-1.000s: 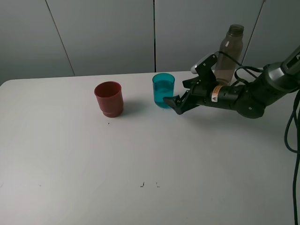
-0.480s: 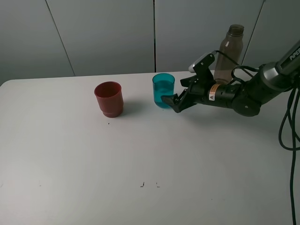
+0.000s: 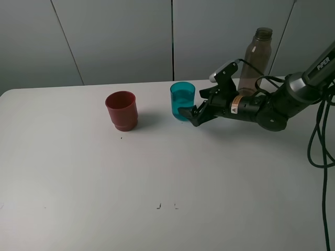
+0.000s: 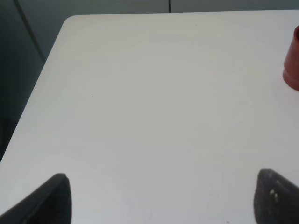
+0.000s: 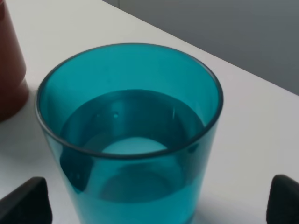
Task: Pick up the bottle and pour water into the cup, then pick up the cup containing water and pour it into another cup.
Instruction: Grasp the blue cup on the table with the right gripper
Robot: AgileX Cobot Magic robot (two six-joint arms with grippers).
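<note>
White table [image 3: 157, 172]; grey panelled wall [image 3: 120, 36] behind; dark area [image 4: 14, 107] beyond edge, possibly floor.

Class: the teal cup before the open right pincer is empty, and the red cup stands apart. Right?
No: the teal cup holds water, as the right wrist view shows. It does stand before the open right pincer, with the red cup apart.

Squat cup [image 3: 122, 110] on counter [image 3: 157, 172], view's left. Cup with water [image 3: 182, 100] to its right, well apart. Right hand [image 3: 189, 113] comes in from right, fingers spread either side of cup with water. Bottle [image 3: 256, 57] upright further right, toward rear edge.
</note>
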